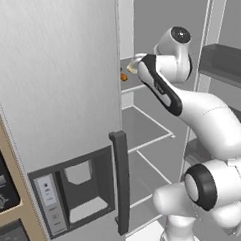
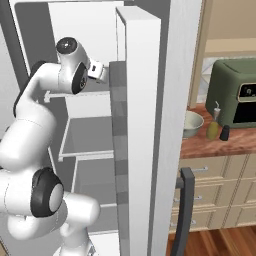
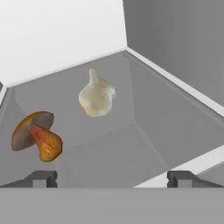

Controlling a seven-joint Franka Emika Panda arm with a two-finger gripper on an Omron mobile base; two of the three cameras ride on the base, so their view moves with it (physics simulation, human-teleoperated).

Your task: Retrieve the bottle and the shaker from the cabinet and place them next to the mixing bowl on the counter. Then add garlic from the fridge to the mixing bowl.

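Left base view: the white arm reaches into the open grey fridge (image 1: 143, 126).

Right base view: a yellow-green bottle (image 2: 213, 129) and a small dark shaker (image 2: 225, 132) already stand beside the pale mixing bowl (image 2: 191, 123) on the wooden counter (image 2: 220, 142), so I judge only the garlic step remains.

Hand view: the hand (image 3: 112, 178) is spread wide, empty, touching nothing; the pale garlic bulb (image 3: 96, 96) lies on the grey fridge shelf (image 3: 144, 131) ahead, near a brown mushroom (image 3: 37, 134).

Glossy white arm (image 1: 213, 122) with black joint rings.
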